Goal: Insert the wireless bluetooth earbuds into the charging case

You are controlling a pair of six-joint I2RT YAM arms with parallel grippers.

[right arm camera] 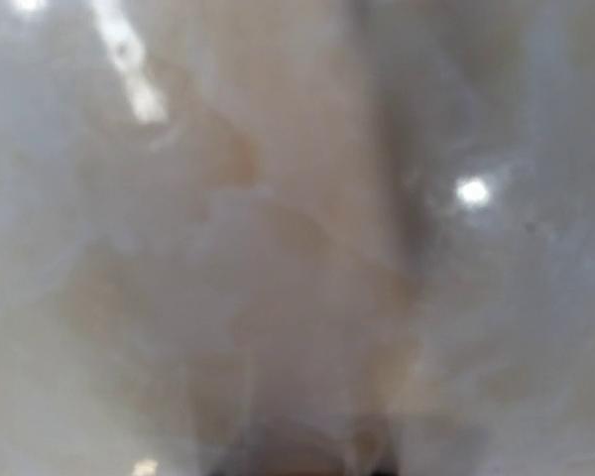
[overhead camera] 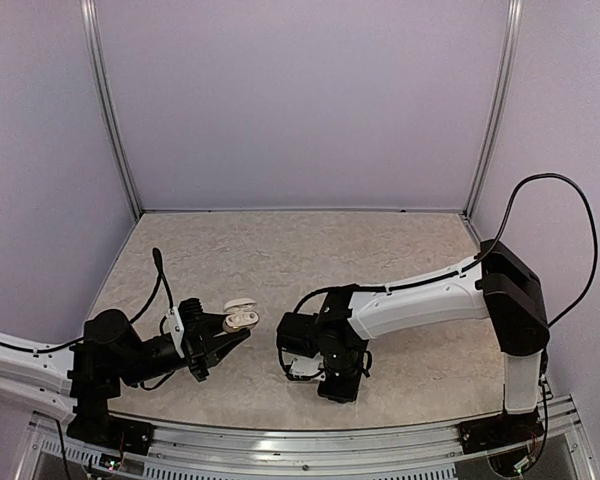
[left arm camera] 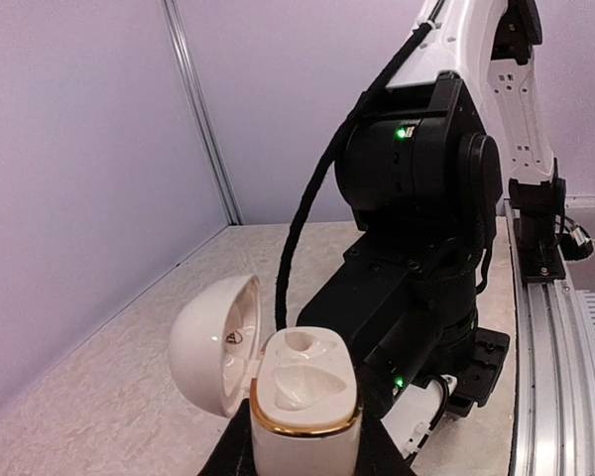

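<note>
Left gripper (overhead camera: pixel 235 328) clamped shut on the open case (left arm camera: pixel 304 392), held above the table (overhead camera: pixel 280 250). Right gripper (overhead camera: pixel 300 366) nose-down at the table, part open; its wrist view is blurred, so you cannot tell its load. Risk: a poor pinch lets an earbud roll off. Count: one case, two empty wells (left arm camera: pixel 298 341), no earbuds visible.

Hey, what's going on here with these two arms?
The left claw grips a white charging case, lid flipped open, sockets looking empty. The right claw is down close to the table. Its camera view is just a blur, so whether it holds anything can't be told.
</note>
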